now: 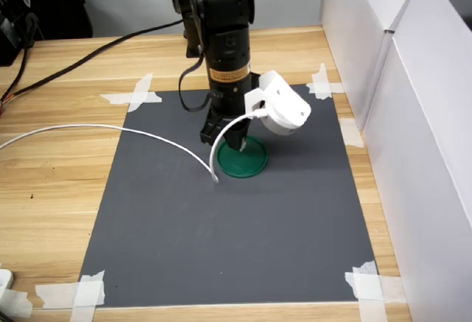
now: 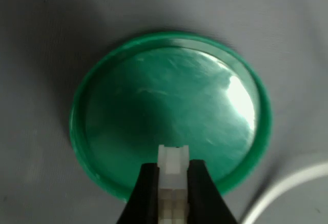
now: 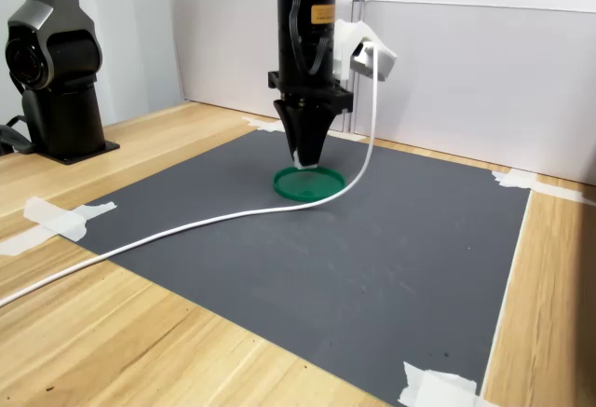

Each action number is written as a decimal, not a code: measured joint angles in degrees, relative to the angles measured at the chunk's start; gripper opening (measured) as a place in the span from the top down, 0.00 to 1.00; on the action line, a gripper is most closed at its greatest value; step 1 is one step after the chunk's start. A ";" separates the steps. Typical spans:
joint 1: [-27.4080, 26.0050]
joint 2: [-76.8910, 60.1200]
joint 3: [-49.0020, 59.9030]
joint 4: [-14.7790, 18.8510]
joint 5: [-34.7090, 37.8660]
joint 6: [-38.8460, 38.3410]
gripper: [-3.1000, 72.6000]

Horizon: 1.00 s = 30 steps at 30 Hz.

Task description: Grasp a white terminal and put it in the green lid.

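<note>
in the first exterior view, a grey mat [image 1: 221,219] is seen taped at its corners to a wooden table [image 1: 51,189]. the green lid [image 1: 247,161] lies flat on the mat, towards the far side. the black arm [image 1: 221,35] is held nearly upright over it, and the gripper [image 1: 237,147] is pointed down at the lid's far part as this view shows it. a white camera housing [image 1: 284,112] is fixed to the wrist, and a white cable [image 1: 110,132] is led from it across the mat and off the first exterior view's left. the terminal cannot be made out clearly here.

in the wrist view, the lid [image 2: 169,111] fills most of the picture, rim up, with a bright glare on its floor. the gripper [image 2: 172,175] is closed on the terminal [image 2: 171,165], which is pinched between the two black fingers [image 2: 146,193] and juts out beyond their tips. the terminal is seen over the lid's inner floor, near the rim; whether it touches the floor cannot be told.

in the second exterior view, the lid [image 3: 308,183] is seen on the mat [image 3: 372,258], and the gripper [image 3: 307,158] is held just above it, tips tapered down over its far part. a small white bit, the terminal [image 3: 301,161], shows at the tips. a second black arm base [image 3: 56,81] stands at the second exterior view's left, well apart from the lid.
</note>
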 joint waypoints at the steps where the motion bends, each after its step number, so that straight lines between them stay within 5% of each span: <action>1: 0.00 0.05 0.52 0.00 -0.87 -0.23 0.85; 9: 0.00 0.17 1.58 0.18 -2.96 -2.92 0.78; 18: 0.00 0.10 1.63 0.18 -4.82 -4.47 0.27; 21: 0.00 -1.29 1.88 1.17 -6.40 -4.34 0.17; 26: 0.00 -7.58 2.07 3.01 -13.37 -1.24 0.15; 30: 0.00 -13.94 2.07 3.01 -18.65 4.21 0.26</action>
